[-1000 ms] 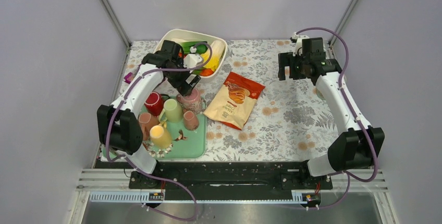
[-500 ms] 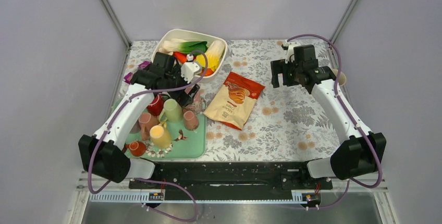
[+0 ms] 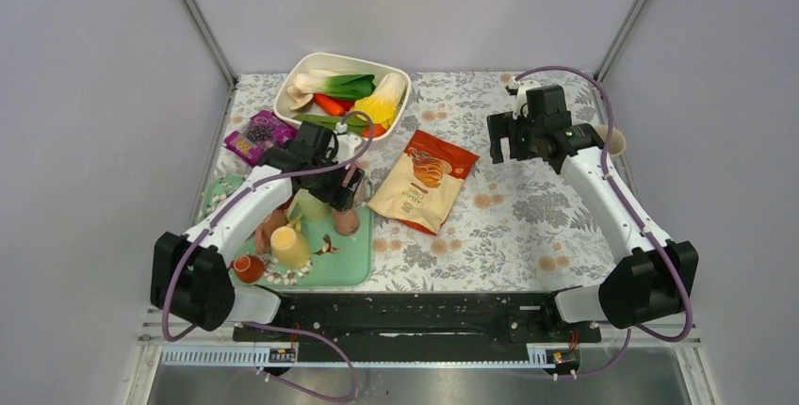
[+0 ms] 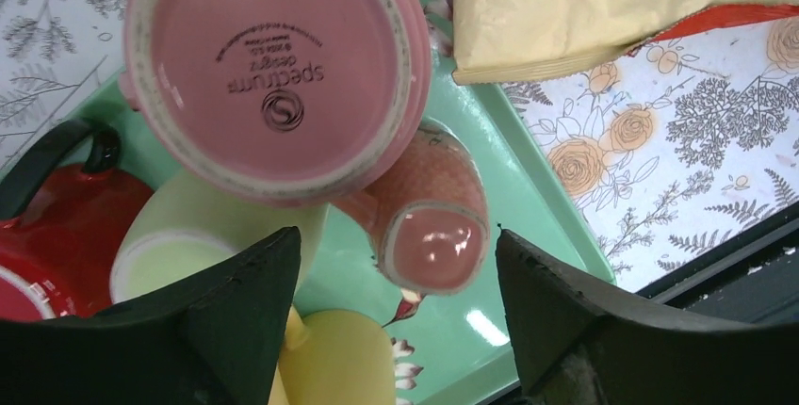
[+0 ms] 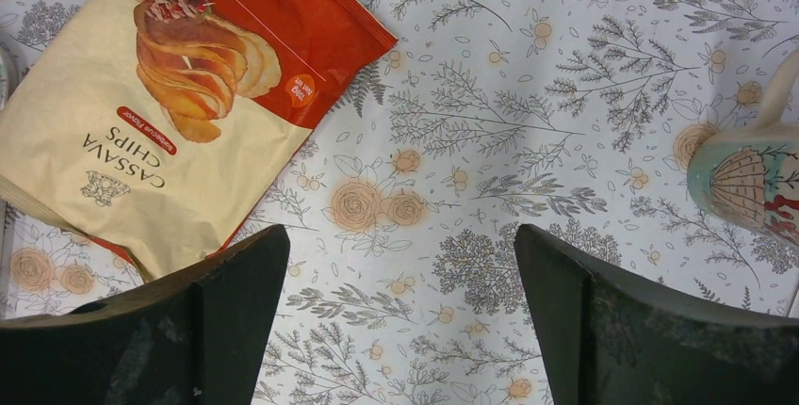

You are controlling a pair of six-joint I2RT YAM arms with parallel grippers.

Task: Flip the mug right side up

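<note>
Now, top external: left end effector (image 3: 341,186) low over green tray (image 3: 356,262); right end effector (image 3: 513,144) above floral tabletop (image 3: 509,226) | left wrist: pink mug (image 4: 273,66) base-up on tray, touching small pink cup (image 4: 433,226); end effector spread, gripping nothing | right wrist: end effector spread, empty, chips bag (image 5: 179,113) below.

The left arm (image 3: 240,210) reaches forward from its base and angles in toward the centre. Its wrist is bent so that the left tool (image 3: 342,193) points steeply downward. Its fingers (image 4: 236,330) are spread wide with nothing between them. The right arm (image 3: 612,200) stretches far forward, its forearm leaning inward. The right tool (image 3: 502,138) hangs at the far end, facing down, with its fingers (image 5: 603,330) also wide apart and empty.
</note>
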